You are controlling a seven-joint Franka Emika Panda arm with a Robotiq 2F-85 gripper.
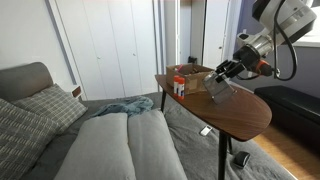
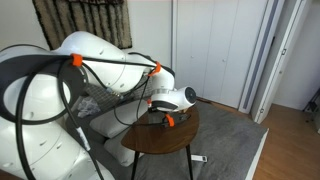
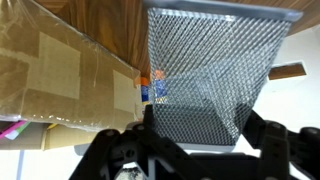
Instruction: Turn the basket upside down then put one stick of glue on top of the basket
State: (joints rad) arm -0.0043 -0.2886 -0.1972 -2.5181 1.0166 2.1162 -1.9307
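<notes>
My gripper (image 1: 226, 72) is shut on the grey metal-mesh basket (image 1: 220, 89) and holds it tilted just above the wooden table (image 1: 240, 112). In the wrist view the basket (image 3: 215, 60) fills the middle, its narrow end between the gripper's fingers (image 3: 197, 138). Sticks of glue (image 1: 179, 86) with red-orange tops stand upright near the table's far end, beside the basket. One stick of glue (image 3: 157, 84) shows in the wrist view between the basket and the box. In an exterior view the arm leaves most of the table in sight, and only the arm's end shows.
A brown open cardboard box (image 1: 196, 74) stands on the table behind the glue; it also shows in the wrist view (image 3: 60, 70). A grey sofa with cushions (image 1: 60, 125) lies beside the table. The long table rests on thin legs (image 2: 190, 165).
</notes>
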